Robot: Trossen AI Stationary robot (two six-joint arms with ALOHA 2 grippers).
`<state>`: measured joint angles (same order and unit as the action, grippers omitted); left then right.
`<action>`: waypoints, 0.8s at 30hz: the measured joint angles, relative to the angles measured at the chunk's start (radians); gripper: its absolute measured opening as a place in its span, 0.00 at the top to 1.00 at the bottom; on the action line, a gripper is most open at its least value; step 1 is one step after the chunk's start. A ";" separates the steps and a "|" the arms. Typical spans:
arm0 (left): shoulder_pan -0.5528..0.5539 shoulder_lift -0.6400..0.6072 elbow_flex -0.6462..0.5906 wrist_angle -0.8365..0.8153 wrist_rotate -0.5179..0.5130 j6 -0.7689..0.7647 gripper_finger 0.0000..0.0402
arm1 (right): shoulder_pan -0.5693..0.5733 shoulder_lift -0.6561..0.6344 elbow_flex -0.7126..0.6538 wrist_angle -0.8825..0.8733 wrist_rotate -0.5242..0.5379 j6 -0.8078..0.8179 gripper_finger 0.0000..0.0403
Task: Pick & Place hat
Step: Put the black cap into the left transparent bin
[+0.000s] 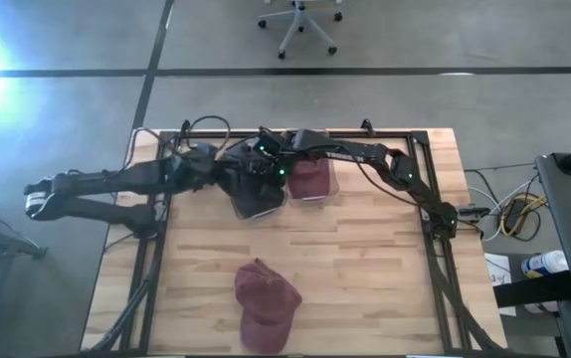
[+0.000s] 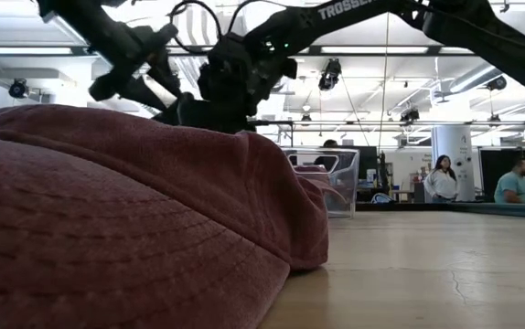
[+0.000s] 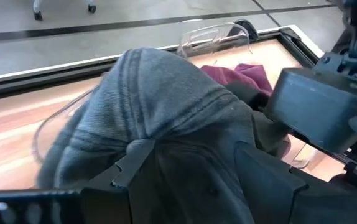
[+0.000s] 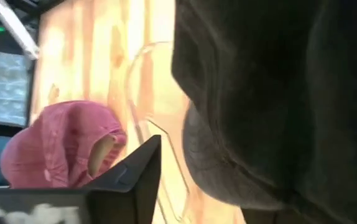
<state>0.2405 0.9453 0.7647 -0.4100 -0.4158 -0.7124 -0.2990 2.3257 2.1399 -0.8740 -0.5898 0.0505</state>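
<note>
left wrist view: left gripper (image 3: 185, 180) — fingers spread wide, straddling the crown of a grey hat (image 3: 166, 106) that sits in a clear bin (image 1: 258, 202) at the table's far middle. right gripper (image 1: 266, 159) — over the same bin, close against the grey hat; whether its fingers are parted or closed cannot be told. second clear bin (image 1: 312, 180) just beside the first, holding a maroon hat (image 1: 310, 179). another maroon hat (image 1: 266, 303) lies on the wooden table (image 1: 385, 278) near the front edge, well apart from both bins.
</note>
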 joint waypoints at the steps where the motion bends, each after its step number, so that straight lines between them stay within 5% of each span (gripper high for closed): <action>1: 0.000 0.015 0.000 0.021 0.005 0.004 0.49 | 0.000 -0.007 0.000 -0.012 0.020 -0.003 0.55; 8: 0.000 0.107 0.000 0.098 0.046 0.001 0.49 | 0.002 -0.062 -0.001 -0.149 0.093 -0.067 0.50; 18: 0.005 0.085 0.009 0.097 0.044 -0.005 0.49 | 0.007 -0.172 -0.001 -0.348 0.131 -0.180 0.50; 24: 0.001 0.086 0.008 0.125 0.065 -0.024 0.49 | 0.017 -0.213 -0.001 -0.334 0.370 -0.210 0.50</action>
<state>0.2418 1.0317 0.7731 -0.2849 -0.3505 -0.7361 -0.2817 2.1124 2.1387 -1.2083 -0.2198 -0.1594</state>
